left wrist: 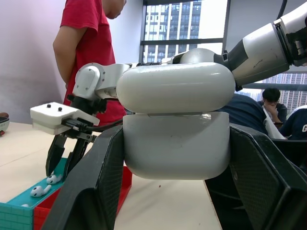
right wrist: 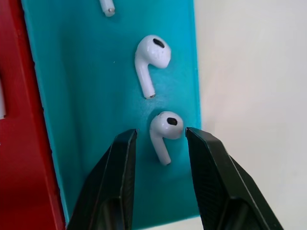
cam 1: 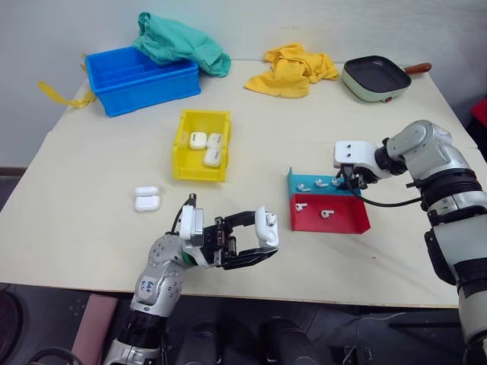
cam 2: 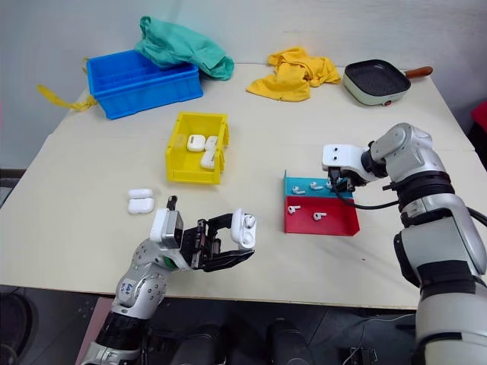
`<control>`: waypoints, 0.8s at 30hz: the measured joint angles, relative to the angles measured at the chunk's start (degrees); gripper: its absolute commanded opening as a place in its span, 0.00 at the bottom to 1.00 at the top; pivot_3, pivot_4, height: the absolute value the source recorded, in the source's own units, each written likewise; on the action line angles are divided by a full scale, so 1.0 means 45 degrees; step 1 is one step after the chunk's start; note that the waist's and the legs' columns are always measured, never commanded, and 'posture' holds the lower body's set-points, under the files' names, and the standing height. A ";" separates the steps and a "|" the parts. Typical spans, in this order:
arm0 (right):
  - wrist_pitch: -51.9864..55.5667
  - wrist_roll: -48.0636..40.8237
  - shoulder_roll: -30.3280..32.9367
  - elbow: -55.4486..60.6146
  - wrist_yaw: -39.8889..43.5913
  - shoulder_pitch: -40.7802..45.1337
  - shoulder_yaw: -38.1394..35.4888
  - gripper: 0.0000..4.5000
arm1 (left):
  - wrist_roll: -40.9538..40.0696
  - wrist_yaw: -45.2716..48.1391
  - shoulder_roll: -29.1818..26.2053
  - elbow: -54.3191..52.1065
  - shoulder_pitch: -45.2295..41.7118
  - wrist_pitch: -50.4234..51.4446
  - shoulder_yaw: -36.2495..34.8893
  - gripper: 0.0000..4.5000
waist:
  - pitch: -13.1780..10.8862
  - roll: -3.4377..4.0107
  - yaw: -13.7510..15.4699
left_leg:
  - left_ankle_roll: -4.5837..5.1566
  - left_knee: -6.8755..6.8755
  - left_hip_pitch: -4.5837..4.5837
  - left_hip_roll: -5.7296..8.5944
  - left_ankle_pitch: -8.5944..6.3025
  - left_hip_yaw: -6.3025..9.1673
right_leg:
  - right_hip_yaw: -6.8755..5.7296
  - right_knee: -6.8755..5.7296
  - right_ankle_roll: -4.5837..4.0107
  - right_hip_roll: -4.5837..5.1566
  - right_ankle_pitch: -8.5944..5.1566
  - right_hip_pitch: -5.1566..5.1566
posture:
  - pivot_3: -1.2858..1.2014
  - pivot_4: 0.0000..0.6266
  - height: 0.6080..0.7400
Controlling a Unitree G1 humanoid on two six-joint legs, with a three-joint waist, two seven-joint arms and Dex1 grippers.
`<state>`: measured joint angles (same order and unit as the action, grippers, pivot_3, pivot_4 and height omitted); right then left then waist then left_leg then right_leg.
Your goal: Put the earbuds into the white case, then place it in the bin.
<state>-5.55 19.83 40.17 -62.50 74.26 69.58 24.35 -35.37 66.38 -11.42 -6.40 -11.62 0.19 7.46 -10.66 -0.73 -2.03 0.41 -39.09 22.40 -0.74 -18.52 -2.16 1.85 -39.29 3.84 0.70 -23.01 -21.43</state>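
My left gripper (cam 1: 262,242) is shut on a white case (cam 1: 267,225) and holds it above the table's front edge. The case's lid appears hinged open; the left wrist view shows the case (left wrist: 175,143) between the black fingers. My right gripper (cam 1: 351,182) points down over the teal half of a teal-and-red tray (cam 1: 346,222), open. One earbud (right wrist: 165,125) lies between its fingertips, untouched, and another earbud (right wrist: 149,57) lies just beyond. More earbuds (cam 1: 327,214) rest on the red half. The yellow bin (cam 1: 181,156) holds three white cases.
One more white case lies on the table left of my left arm. A blue crate (cam 1: 141,80) with a green cloth (cam 1: 183,42), a yellow cloth (cam 1: 293,70) and a pan (cam 1: 374,77) sit along the far edge. A person in a red shirt (left wrist: 88,43) stands beyond.
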 measured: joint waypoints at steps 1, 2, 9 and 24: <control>-0.0081 0.0046 -0.0033 -0.0119 -0.0033 0.0071 0.0000 0.35 | 0.0000 0.0000 -0.0001 0.0000 0.0000 -0.0019 0.0000 0.62 | 0.0000 0.0000 -0.0010 | 0.0000 -0.0002 -0.0002 0.0000 0.0000 0.0000 | 0.0000 -0.0013 0.0000 0.0000 0.0000 -0.0002 | 0.52 0.24 1.00; -0.0125 0.0125 -0.0062 -0.0248 -0.0065 0.0137 0.0000 0.35 | 0.0000 -0.0001 -0.0002 0.0000 -0.0002 -0.0032 0.0004 0.62 | 0.0000 0.0000 -0.0016 | 0.0000 -0.0004 -0.0002 0.0000 0.0000 0.0000 | 0.0000 -0.0024 0.0000 0.0001 0.0000 -0.0006 | 0.52 0.24 1.00; -0.0406 0.0394 -0.0297 -0.0908 -0.0446 0.0442 -0.0005 0.35 | 0.0000 -0.0011 -0.0020 0.0000 -0.0006 -0.0050 0.0014 0.62 | 0.0000 0.0000 -0.0079 | -0.0004 -0.0007 -0.0006 0.0000 0.0002 0.0000 | 0.0000 -0.0041 0.0000 0.0000 0.0000 -0.0009 | 0.52 0.24 1.00; -0.0500 0.0450 -0.0523 -0.1306 -0.0586 0.0610 -0.0082 0.35 | -0.0001 -0.0120 -0.0103 -0.0037 -0.0004 -0.0049 0.0015 0.62 | 0.0000 0.0000 -0.0254 | -0.0011 -0.0011 -0.0015 0.0000 0.0006 0.0001 | 0.0000 -0.0056 0.0000 0.0000 0.0000 -0.0006 | 0.52 0.24 1.00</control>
<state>-7.80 21.85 37.81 -68.37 71.62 72.33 23.98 -35.38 65.84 -11.88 -6.57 -11.63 -0.03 7.52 -10.66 -0.73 -3.17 0.36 -39.14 22.33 -0.74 -18.49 -2.15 1.85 -39.54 3.84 0.70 -23.01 -21.46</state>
